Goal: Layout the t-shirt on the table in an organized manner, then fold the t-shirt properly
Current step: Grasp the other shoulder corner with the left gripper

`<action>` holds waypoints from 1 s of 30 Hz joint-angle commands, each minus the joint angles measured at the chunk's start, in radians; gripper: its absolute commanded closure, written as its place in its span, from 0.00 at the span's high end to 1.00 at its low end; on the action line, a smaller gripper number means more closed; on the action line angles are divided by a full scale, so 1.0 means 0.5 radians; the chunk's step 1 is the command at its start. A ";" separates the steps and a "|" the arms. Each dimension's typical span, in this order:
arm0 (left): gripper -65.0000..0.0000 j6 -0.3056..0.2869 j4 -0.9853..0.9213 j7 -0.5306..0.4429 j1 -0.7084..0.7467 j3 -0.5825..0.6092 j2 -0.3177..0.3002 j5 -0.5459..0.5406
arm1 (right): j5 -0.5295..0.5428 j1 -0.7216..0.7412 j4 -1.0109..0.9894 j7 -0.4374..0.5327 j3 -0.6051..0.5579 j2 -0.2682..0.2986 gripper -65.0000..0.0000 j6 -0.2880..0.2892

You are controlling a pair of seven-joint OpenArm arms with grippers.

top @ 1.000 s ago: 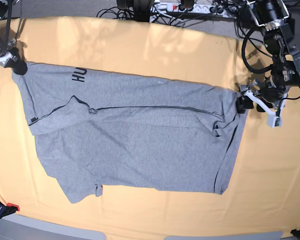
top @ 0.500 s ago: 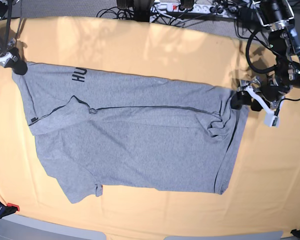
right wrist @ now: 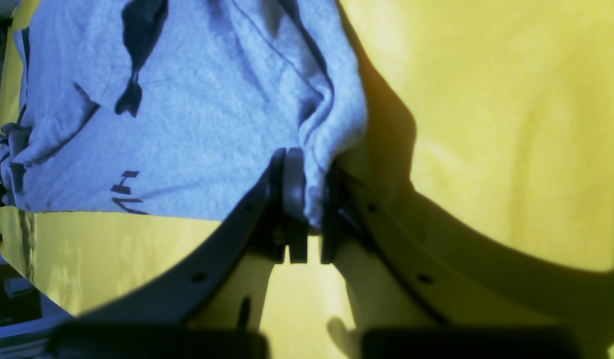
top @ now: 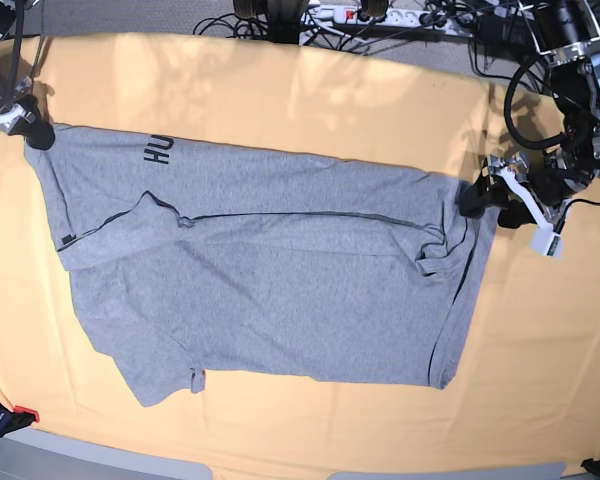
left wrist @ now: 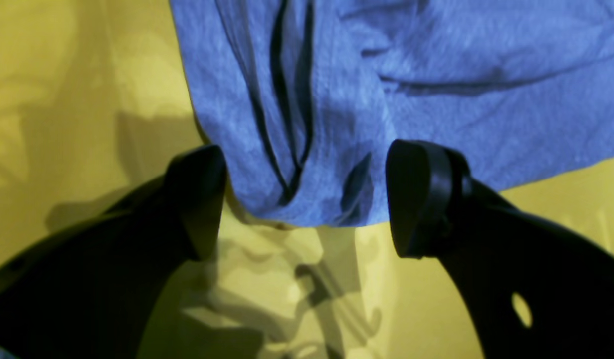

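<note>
Now the t-shirt (top: 270, 270) lies lengthwise across the frame: right gripper (right wrist: 304, 219) pinches its upper-left corner, left gripper (left wrist: 307, 199) gapes wide around its right-edge corner.

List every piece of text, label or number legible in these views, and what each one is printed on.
"HU": dark block capitals on the t-shirt, near its far edge by the right gripper; the rest of the word is folded under.
Right wrist view: parts of the same dark letters, too cut off to read.
No other readable text.

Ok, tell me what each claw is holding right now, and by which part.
Right claw is shut on the t-shirt at an edge near the lettering. Left claw is open around a corner, holding nothing.
</note>
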 commanded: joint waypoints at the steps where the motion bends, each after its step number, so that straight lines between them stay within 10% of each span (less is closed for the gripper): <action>1: 0.76 -0.008 0.026 -0.024 -0.028 -0.008 -0.049 -0.038 | 0.038 0.005 0.023 0.028 0.011 0.055 0.00 0.004; 20: 0.76 0.175 0.026 -0.291 0.169 -0.008 -0.050 0.066 | 0.038 0.004 0.023 0.023 0.011 0.055 0.00 0.004; 30: 0.76 0.291 0.026 -0.378 0.114 -0.007 0.205 0.178 | 0.038 0.004 0.023 0.022 0.011 0.055 0.00 0.004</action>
